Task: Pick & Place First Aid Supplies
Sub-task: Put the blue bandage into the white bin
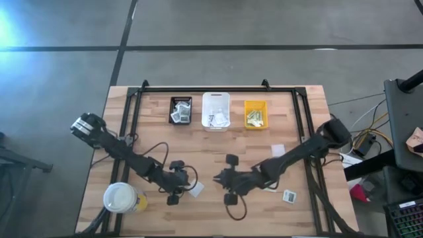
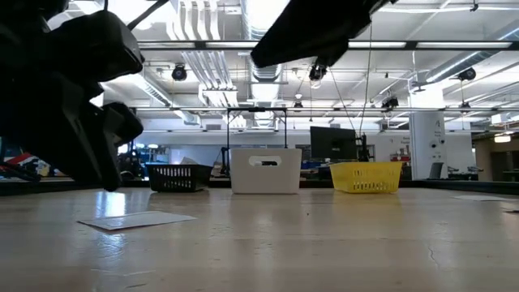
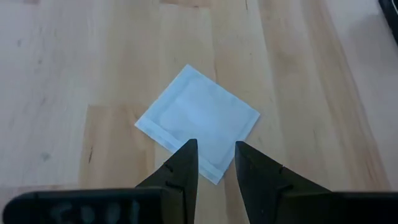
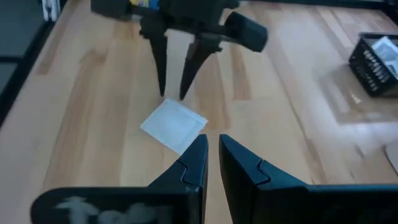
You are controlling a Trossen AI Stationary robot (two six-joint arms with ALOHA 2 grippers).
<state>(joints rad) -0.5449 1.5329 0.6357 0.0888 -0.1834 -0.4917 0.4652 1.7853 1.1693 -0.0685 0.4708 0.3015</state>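
A white square packet (image 3: pixel 198 118) of the first aid supplies lies flat on the wooden table, near the front middle (image 1: pixel 195 189). My left gripper (image 3: pixel 216 155) is open and slants down over the packet's edge nearest that arm, its tips close above it. The right wrist view shows those tips (image 4: pixel 172 94) beside the packet (image 4: pixel 174 124). My right gripper (image 4: pixel 211 144) hangs on the packet's other side (image 1: pixel 221 178), its fingers a narrow gap apart with nothing between them. More packets (image 1: pixel 289 196) lie to the right.
Black (image 1: pixel 180 110), white (image 1: pixel 216 110) and yellow (image 1: pixel 256 114) bins stand in a row at the far edge, each holding packets. A white-lidded cup (image 1: pixel 121 198) stands at the near left beside the left arm. A pale packet (image 1: pixel 278 150) lies right of centre.
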